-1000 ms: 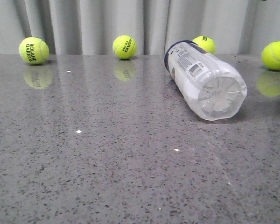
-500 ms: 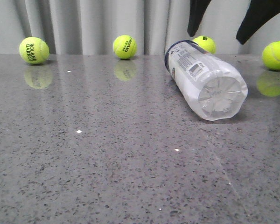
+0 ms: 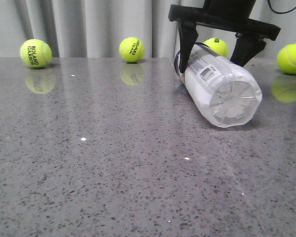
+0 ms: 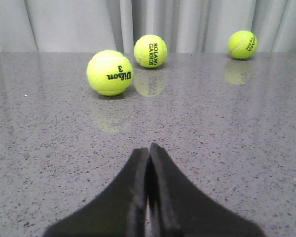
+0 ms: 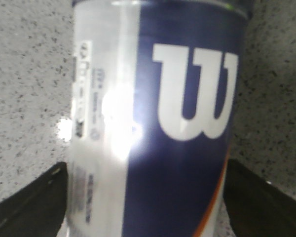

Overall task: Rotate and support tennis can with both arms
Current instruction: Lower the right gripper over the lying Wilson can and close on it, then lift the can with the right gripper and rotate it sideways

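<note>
Presently my right tool [image 3: 214, 58] is spread wide, straddling the tennis can [image 3: 218, 86], which lies on its side toward the surface's [image 3: 113, 158] far right edge; my left tool [image 4: 149, 163] is pressed together

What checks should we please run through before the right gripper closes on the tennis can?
1. Tennis can lies on its side on the table, ridged base toward the camera: ok.
2. Right gripper open, one finger on each side of the can: ok.
3. Fingers touching the can wall: cannot tell.
4. Left gripper ready to support: not ok, it is shut and its wrist view shows no can.
5. Nearest tennis ball behind the can is clear of the fingers: cannot tell.
</note>
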Robot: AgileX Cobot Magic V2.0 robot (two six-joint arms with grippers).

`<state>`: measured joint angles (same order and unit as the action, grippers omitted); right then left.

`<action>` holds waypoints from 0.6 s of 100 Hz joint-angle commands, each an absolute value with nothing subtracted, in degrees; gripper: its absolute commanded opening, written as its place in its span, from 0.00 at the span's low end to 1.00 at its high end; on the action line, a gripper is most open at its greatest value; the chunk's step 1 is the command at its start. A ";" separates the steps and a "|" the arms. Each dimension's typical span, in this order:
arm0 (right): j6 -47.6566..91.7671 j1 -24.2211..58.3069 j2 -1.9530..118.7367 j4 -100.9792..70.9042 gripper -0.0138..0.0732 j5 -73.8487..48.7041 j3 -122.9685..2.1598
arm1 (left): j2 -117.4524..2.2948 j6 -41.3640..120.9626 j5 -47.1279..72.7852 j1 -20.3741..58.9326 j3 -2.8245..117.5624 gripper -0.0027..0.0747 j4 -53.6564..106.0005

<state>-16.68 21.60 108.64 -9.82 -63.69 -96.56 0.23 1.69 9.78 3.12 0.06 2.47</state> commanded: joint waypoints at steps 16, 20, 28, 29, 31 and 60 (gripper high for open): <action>-16.78 21.56 108.71 -10.34 0.88 -63.10 -98.55 | 2.13 1.17 5.39 3.11 -2.49 0.01 2.94; -16.78 21.56 108.83 -10.34 0.88 -63.16 -98.55 | 2.13 1.17 5.39 3.11 -2.49 0.01 2.94; -16.78 21.56 108.85 -10.34 0.88 -63.10 -98.55 | 2.13 1.17 5.39 3.11 -2.49 0.01 2.94; -16.78 21.56 108.85 -10.34 0.88 -63.10 -98.55 | 2.13 1.17 5.39 3.11 -2.49 0.01 2.94; -16.78 21.56 108.85 -10.34 0.88 -63.09 -98.64 | 2.13 1.17 5.39 3.11 -2.49 0.01 2.94; -16.78 21.56 108.85 -10.34 0.71 -63.16 -98.74 | 2.13 1.17 5.39 3.11 -2.49 0.01 2.94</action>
<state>-16.81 21.60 112.01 -9.82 -63.79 -96.92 0.23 1.69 9.78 3.12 0.06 2.47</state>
